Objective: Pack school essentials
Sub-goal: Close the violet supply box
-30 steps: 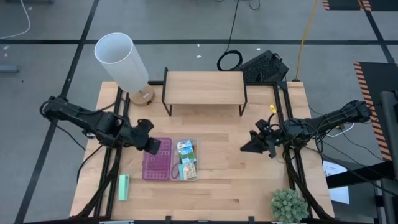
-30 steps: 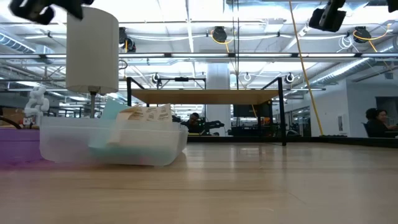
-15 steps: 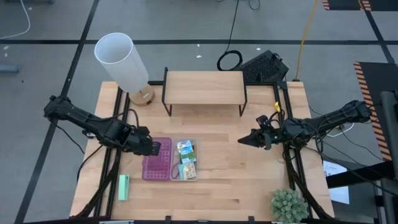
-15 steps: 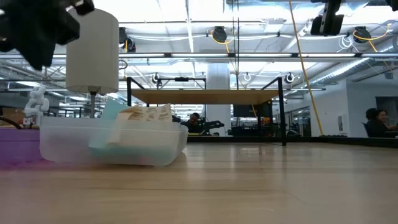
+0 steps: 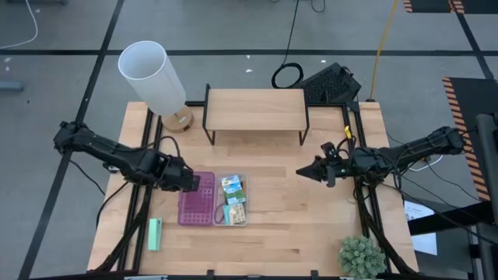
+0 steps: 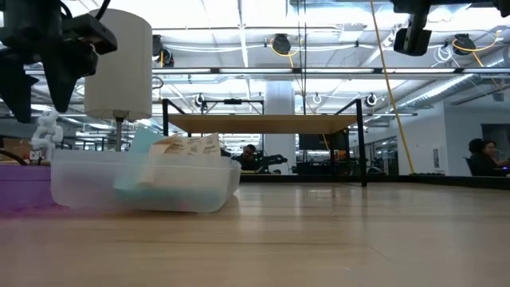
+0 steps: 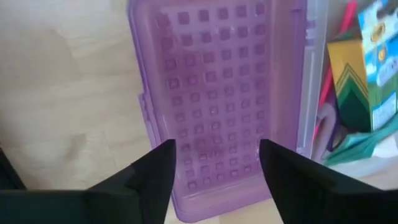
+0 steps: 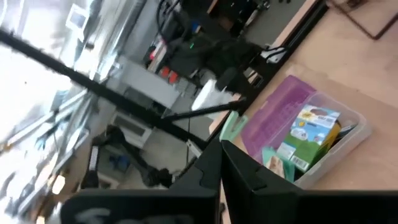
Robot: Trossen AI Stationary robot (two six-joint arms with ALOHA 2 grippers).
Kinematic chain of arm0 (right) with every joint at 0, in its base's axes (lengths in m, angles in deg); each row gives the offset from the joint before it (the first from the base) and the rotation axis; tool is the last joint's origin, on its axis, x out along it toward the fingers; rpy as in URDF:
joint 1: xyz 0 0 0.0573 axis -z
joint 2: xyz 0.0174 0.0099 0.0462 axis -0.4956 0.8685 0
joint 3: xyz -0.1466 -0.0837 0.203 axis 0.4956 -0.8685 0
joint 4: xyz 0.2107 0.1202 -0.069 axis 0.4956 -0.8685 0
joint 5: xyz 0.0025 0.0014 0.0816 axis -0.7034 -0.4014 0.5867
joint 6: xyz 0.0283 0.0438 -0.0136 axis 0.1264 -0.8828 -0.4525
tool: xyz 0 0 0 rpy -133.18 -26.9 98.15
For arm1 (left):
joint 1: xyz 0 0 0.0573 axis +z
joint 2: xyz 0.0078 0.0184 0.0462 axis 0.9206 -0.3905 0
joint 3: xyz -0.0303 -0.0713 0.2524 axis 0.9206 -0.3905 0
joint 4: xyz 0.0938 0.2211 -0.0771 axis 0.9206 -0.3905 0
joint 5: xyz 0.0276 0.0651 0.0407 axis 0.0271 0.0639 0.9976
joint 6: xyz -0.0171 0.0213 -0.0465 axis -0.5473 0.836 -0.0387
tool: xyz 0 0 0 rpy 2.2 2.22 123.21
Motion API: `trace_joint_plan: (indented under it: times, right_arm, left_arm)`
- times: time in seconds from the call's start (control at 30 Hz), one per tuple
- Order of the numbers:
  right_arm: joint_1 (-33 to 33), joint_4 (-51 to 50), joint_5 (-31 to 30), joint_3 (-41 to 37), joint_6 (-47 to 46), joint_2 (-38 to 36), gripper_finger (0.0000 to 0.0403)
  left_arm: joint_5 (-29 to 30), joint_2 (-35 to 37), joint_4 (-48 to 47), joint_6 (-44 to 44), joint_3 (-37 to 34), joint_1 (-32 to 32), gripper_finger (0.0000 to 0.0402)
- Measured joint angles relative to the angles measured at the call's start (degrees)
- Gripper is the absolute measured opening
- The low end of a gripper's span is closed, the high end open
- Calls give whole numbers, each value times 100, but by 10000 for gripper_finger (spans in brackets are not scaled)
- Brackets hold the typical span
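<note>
**Left claw spread over the purple lid; supplies sit in the clear half**

From above, the left gripper hangs at the 9 o'clock edge of the open case, over the purple studded lid. The clear half lies just beside the lid at its 3 o'clock, hinged to it. In that half sits a green-blue crayon box, with a small teal and beige pad toward 6 o'clock from it.

The left wrist view adds what the overhead cannot: the two fingers stand spread apart above the lid, holding nothing, and pink and orange pencils lean inside the clear half under the crayon box.

The low view shows the clear half side-on with a teal sheet and beige cards rising above its rim.

The right gripper waits in the air at 3 o'clock, well apart from the case, its fingers pressed together to a point. A mint-green block lies near the table's 7 o'clock edge.
</note>
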State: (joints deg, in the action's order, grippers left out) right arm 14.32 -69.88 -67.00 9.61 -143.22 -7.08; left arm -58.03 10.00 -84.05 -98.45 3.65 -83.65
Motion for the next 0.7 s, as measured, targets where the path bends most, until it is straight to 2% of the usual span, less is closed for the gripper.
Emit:
trace_joint_plan:
  times: [0.13, 0.37, 0.5, 0.7]
  right_arm:
    - [50, -2, 471, -1, 321, 0, 0]
    - [48, -44, 831, -1, 769, 0, 0]
    - [50, -80, 1103, 0, 862, 0, 0]
    - [46, -87, 1142, 0, 864, 0, 0]
  left_arm:
    - [0, -16, -154, -56, -26, 241, 241]
    - [-262, -17, -340, -252, -284, 741, 241]
    - [-259, -17, -282, -60, -461, 924, 241]
    - [-157, -19, -232, 377, -922, 1152, 241]
